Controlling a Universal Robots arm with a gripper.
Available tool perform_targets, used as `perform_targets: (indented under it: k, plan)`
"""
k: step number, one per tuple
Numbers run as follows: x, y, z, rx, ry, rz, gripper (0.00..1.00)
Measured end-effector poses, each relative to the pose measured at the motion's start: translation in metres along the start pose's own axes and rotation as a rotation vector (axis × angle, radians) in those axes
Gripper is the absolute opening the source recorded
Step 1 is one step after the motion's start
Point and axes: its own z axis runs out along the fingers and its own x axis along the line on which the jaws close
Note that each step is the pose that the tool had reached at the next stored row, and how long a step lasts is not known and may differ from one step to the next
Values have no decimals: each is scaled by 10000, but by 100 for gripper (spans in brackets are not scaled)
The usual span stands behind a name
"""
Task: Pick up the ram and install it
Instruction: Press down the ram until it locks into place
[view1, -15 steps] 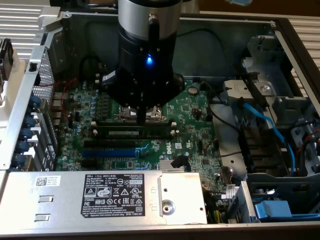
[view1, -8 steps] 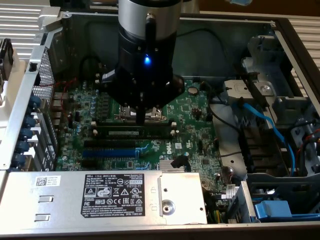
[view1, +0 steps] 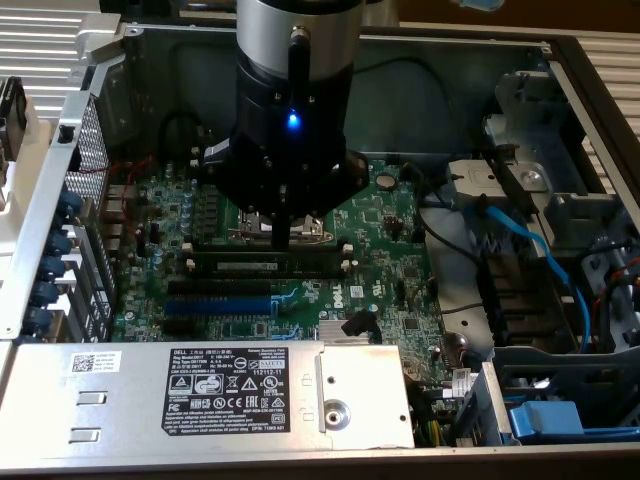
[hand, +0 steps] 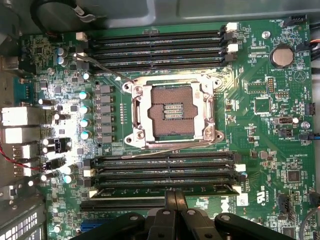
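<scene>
Ram, the long flat dark-green circuit stick with a pale label (view1: 268, 265), lies along one of the long black plastic slots with white end clips (hand: 162, 172), on the near side of the square metal processor socket (hand: 172, 112) on the green motherboard (hand: 260, 165). My claw (hand: 172, 200) sits directly over the stick, fingers pressed together, tips at its top edge. Judgement: my claw is empty and the stick is in its slot. Whether the end clips have latched, I cannot tell.

Exterior: high, oblique; wrist: close overhead; both share motherboard (view1: 380, 215).
</scene>
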Motion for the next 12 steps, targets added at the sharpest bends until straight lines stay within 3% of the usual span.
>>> perform_targets:
  k: [12]
  plan:
    - [-3, -38, 0, -3, 0, 77, 10]
